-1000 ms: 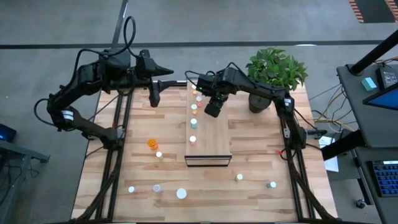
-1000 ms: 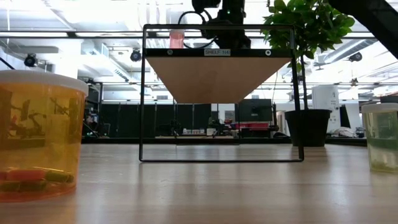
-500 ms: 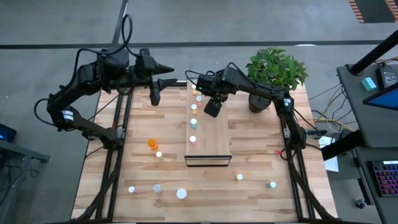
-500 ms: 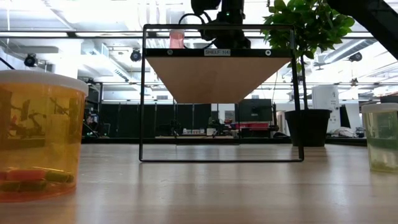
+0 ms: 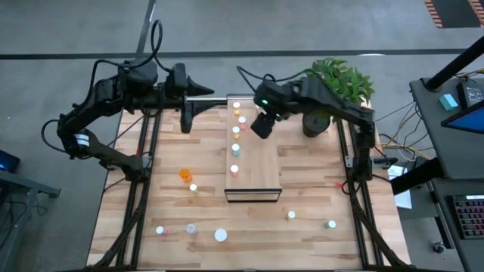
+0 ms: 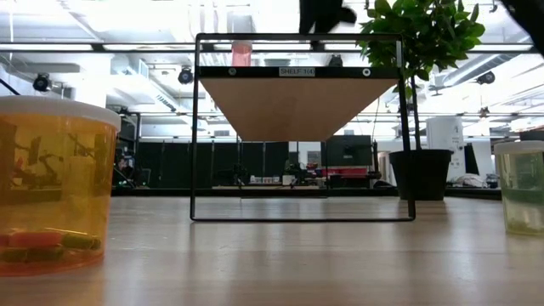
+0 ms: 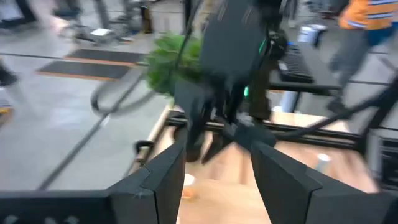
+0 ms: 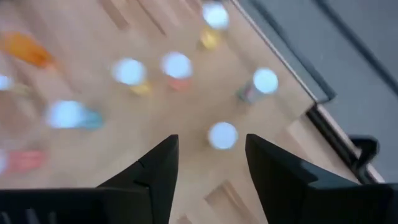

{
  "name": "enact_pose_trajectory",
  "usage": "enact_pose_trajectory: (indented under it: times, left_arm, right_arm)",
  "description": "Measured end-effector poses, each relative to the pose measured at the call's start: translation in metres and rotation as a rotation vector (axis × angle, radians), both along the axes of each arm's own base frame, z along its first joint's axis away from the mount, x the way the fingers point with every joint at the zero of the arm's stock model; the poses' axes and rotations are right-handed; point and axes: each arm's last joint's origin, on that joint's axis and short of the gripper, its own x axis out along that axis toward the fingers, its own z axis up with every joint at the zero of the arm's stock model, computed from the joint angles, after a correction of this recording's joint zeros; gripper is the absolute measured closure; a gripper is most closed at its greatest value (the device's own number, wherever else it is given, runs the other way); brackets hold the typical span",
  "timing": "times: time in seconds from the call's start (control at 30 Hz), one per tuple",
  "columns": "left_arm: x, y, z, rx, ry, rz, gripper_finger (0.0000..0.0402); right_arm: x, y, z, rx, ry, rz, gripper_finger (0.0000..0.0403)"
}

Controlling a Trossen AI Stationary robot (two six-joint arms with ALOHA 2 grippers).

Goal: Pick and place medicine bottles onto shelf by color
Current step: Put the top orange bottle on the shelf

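Note:
The shelf (image 5: 261,162), a light-wood board in a dark frame, stands at the table's middle. Several small white-capped bottles (image 5: 235,149) stand in a row along its left edge, and they show blurred in the right wrist view (image 8: 177,65). My right gripper (image 5: 259,130) hangs open and empty above the shelf's far part, and its fingers show apart in its own wrist view (image 8: 208,146). My left gripper (image 5: 187,123) waits open and empty, left of the shelf's far end. More bottles stand loose on the table, among them an orange one (image 5: 185,174) and a larger white-capped one (image 5: 220,235).
A potted green plant (image 5: 333,83) stands at the table's far right, close behind my right arm. Loose bottles (image 5: 291,215) stand near the front edge. In the low view an orange bottle (image 6: 51,187) and a yellowish one (image 6: 520,187) stand close to the camera.
My right gripper has gone up from the shelf's top: in the low view it has climbed from the board's level to the picture's upper edge. Its arm has swung a little toward the table's right edge. The bottles on the shelf stay standing.

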Motion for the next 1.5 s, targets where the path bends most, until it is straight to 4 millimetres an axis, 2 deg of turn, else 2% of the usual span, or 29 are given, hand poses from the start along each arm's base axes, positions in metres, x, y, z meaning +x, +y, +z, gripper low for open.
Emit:
enact_pose_trajectory:
  times: [0.1,0.2,0.33,0.43,0.6,0.73,0.9,1.03,1.2,1.37,1.5]
  left_arm:
    - [0.001,-0.007,0.000,-0.017,-0.003,-0.085,0.0234]
    - [0.002,-0.014,0.000,-0.025,-0.005,-0.147,0.0234]
    - [0.003,-0.022,0.000,-0.027,-0.006,-0.191,0.0234]
    - [0.002,-0.029,0.001,-0.049,-0.012,-0.218,0.0234]
    - [-0.001,-0.043,-0.002,-0.124,0.023,-0.293,0.0234]
    - [-0.009,-0.052,-0.013,-0.287,0.141,-0.284,0.0234]
    - [-0.025,-0.053,-0.039,-0.534,0.447,-0.115,0.0234]
    - [-0.031,-0.052,-0.066,-0.622,0.692,0.067,0.0234]
    - [-0.017,-0.053,-0.100,-0.620,0.803,0.126,0.0234]
    - [-0.007,-0.054,-0.152,-0.607,0.986,0.203,0.0234]
    - [0.000,-0.052,-0.192,-0.641,1.022,0.288,0.0218]
  right_arm:
    - [-0.012,0.035,0.024,-0.073,-0.104,0.064,0.0232]
    - [-0.018,0.072,0.039,-0.165,-0.184,0.170,0.0238]
    - [-0.020,0.112,0.040,-0.307,-0.201,0.305,0.0246]
    - [-0.022,0.126,0.033,-0.344,-0.203,0.362,0.0253]
    - [-0.033,0.138,0.018,-0.360,-0.218,0.431,0.0266]
    - [-0.045,0.146,0.006,-0.301,-0.290,0.467,0.0276]
    - [-0.063,0.154,-0.002,-0.251,-0.387,0.458,0.0282]
    - [-0.070,0.163,-0.013,-0.225,-0.450,0.468,0.0283]
    - [-0.083,0.172,-0.027,-0.205,-0.512,0.490,0.0287]
    - [-0.094,0.176,-0.042,-0.159,-0.600,0.472,0.0292]
    - [-0.096,0.175,-0.051,-0.137,-0.651,0.443,0.0294]
